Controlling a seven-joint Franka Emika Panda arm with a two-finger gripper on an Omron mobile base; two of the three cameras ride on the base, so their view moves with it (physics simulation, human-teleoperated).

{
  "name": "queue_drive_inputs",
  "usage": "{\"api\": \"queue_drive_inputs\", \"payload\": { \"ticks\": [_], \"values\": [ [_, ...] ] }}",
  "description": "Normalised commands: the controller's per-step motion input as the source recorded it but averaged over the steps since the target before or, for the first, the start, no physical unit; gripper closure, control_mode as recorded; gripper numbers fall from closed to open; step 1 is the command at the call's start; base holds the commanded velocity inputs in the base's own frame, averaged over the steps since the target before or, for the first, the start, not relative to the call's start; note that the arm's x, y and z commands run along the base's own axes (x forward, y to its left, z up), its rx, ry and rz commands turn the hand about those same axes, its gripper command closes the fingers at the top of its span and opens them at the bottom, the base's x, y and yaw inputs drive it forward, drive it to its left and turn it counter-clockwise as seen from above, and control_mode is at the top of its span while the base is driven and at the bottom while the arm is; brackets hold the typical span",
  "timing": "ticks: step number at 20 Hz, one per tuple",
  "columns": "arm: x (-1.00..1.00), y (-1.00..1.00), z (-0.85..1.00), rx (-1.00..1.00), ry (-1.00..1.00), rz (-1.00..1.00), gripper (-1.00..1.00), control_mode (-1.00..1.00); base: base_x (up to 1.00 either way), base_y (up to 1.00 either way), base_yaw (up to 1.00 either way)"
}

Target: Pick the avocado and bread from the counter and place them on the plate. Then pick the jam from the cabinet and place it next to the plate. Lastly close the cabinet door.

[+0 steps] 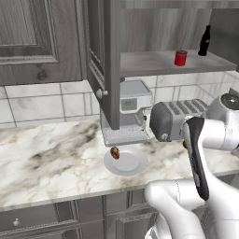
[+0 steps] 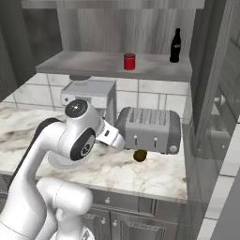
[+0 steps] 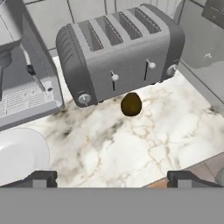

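Marble counter (image 1: pixel 42 158) spans the left base view's middle, cabinet (image 1: pixel 112 60) open at top with jam (image 1: pixel 180 58) on its upper-right shelf, plate (image 1: pixel 133 163) at centre carrying bread (image 1: pixel 115 152), avocado (image 3: pixel 131 104) mid hand view before the toaster (image 3: pixel 118 52), gripper (image 3: pixel 112 178) spread wide, empty.

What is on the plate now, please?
One small reddish-brown lump, the bread, lies on the plate near its rim. The avocado is on the counter before the toaster.
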Motion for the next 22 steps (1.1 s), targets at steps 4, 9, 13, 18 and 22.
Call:
{"api": "queue_drive_inputs", "payload": {
  "ticks": [4, 9, 13, 18, 22],
  "values": [
    [0.0, 0.1, -0.12, -0.13, 0.03, 0.0, -1.0, -1.0, 0.0, 0.0, 0.0],
    [0.0, -0.05, 0.0, 0.0, 0.02, 0.0, -1.0, -1.0, 0.0, 0.0, 0.0],
    [0.03, -0.29, 0.0, 0.0, 0.05, 0.0, -1.0, -1.0, 0.0, 0.0, 0.0],
    [0.19, -0.28, 0.0, 0.0, 0.03, 0.0, -1.0, -1.0, 0.0, 0.0, 0.0],
    [0.39, -0.12, -0.01, 0.0, 0.0, 0.0, -1.0, -1.0, 0.0, 0.0, 0.0]
  ]
}}
